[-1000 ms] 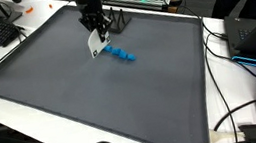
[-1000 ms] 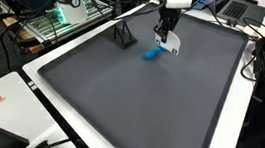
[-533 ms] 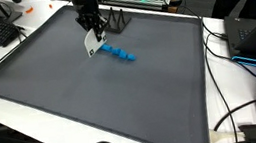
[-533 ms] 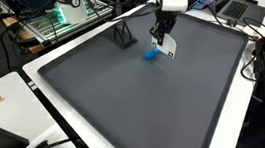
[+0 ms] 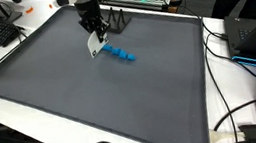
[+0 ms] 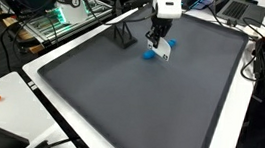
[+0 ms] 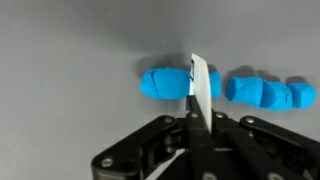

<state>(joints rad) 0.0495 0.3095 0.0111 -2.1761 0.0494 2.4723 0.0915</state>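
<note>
Item: claw [image 7: 197, 125], clenched, grasping a thin white blade [image 7: 199, 90] edge-on between its fingers.
Item: blue clay strip [image 7: 165, 83], lying flat on the grey table [image 5: 93, 107] near its far edge in both exterior views. The blade stands upright across the strip, with one lump to one side and several cut pieces to the other.
Item: black stand [image 6: 125, 35], just beside the strip, nearer the far edge.

The gripper [image 6: 157, 37] pinches a white card [image 6: 162, 50] between blue clay pieces [image 6: 150, 55] on a grey mat [image 6: 119, 103].
</note>
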